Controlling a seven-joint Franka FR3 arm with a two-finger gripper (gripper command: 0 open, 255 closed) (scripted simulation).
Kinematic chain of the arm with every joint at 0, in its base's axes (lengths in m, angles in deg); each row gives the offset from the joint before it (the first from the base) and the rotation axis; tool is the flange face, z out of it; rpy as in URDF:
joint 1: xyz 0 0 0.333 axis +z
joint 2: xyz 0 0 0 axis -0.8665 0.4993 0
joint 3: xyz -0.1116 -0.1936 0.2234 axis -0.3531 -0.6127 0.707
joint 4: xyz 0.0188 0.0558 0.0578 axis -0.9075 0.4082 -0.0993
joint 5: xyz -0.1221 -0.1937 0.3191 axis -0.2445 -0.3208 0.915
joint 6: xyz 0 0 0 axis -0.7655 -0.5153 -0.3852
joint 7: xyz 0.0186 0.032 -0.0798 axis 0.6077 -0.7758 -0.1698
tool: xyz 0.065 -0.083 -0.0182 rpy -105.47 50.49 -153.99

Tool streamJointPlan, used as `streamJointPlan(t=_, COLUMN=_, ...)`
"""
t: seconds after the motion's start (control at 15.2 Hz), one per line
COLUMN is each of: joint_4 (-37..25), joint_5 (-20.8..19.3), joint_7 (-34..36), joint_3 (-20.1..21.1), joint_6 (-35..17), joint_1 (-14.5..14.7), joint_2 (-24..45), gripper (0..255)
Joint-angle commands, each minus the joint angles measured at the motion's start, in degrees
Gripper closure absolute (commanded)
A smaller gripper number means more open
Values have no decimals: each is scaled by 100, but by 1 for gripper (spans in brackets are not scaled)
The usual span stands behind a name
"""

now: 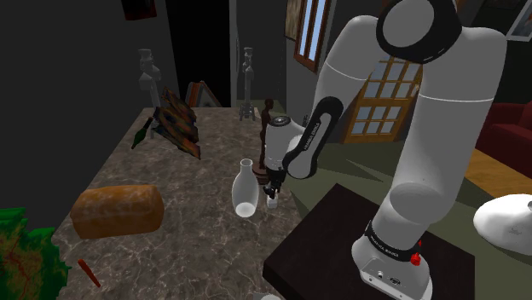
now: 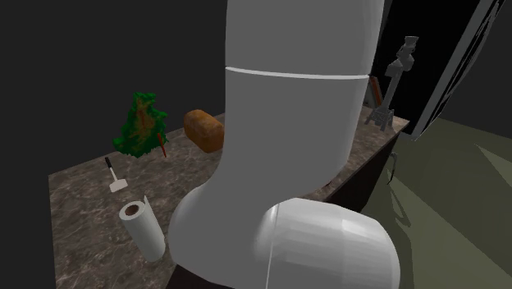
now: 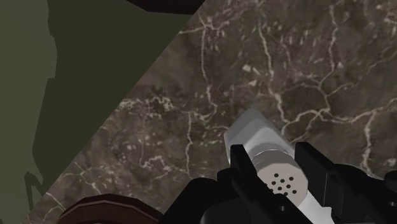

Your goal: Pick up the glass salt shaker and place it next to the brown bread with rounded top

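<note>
The salt shaker [image 3: 254,135] is a small clear body with a grey perforated cap [image 3: 280,177]. My gripper [image 3: 270,150] is shut on it, one black finger on each side of the cap. In the shoulder view the gripper [image 1: 273,193] points down at the counter's near-right edge, with the shaker [image 1: 271,204] at its tips, at or just above the marble. The brown round-topped bread [image 1: 117,210] lies well to the shoulder view's left of the gripper, and the bread [image 2: 203,130] also appears in the second exterior view behind the arm.
A white vase [image 1: 245,189] stands just left of the gripper. Farther back are a brown figurine [image 1: 269,112], a colourful object [image 1: 175,125] and grey candlesticks [image 1: 247,77]. A green plant [image 1: 26,256] and a red item [image 1: 88,273] lie near the bread. A paper roll [image 2: 142,228] and a spatula [image 2: 115,176] sit on the counter [image 1: 196,247].
</note>
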Motion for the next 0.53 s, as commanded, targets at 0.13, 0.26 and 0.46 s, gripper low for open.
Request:
streamJointPlan(t=0.13, joint_4=95, joint_5=396, joint_7=-323, joint_3=205, joint_6=303, joint_1=-115, joint_2=-406, gripper=255)
streamJointPlan(t=0.26, joint_4=128, joint_5=601, joint_7=-490, joint_3=280, joint_6=468, joint_1=-145, joint_2=-613, gripper=255)
streamJointPlan(t=0.46, joint_4=162, joint_5=884, joint_7=-720, joint_3=352, joint_6=724, joint_1=-155, joint_2=-918, gripper=255)
